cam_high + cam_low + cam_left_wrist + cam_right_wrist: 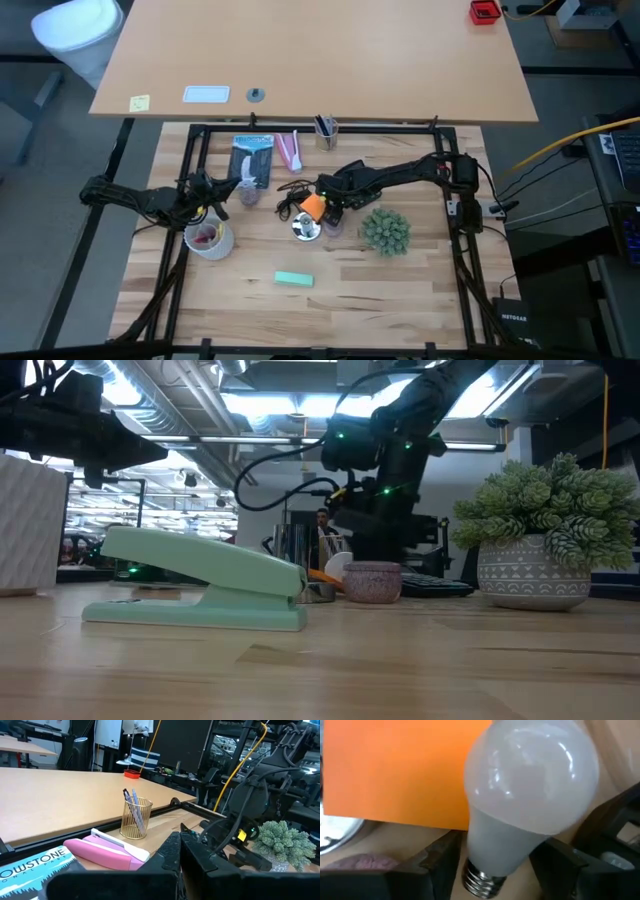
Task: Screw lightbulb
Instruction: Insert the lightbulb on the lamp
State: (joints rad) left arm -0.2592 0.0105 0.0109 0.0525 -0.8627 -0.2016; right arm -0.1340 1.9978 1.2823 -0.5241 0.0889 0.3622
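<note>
- high view: the right gripper [325,207] sits at the centre of the frame, reached in from the right side of the tabletop [400,290]. an orange card [313,205] shows beside it, with a shiny silver disc [305,228] just below and a small potted plant [385,230] to the right. the lightbulb itself is too small to make out here. the left gripper [222,187] waits at centre left, above a clear cup [208,237]. a mint green stapler [293,279] lies lower centre, well apart from both arms.
- low view: the stapler [200,590] fills the left foreground. at centre a pale purple bowl [371,581] stands under the dark right arm, and a rounded white shape, likely the lightbulb [338,567], shows just left of it. the plant [545,545] stands at right.
- left wrist view: the left gripper's fingers [197,857] lie pressed together, holding nothing. a gold wire pen cup [135,817] stands at centre, and a pink stapler [105,852] lies at lower left.
- right wrist view: the lightbulb [520,795] fills the frame, long axis tilted, its frosted dome toward the upper right and its screw base [482,877] toward the bottom centre. the right gripper's fingers [437,857] clasp its narrowing neck from both sides. the orange card [395,770] lies behind it at upper left.
</note>
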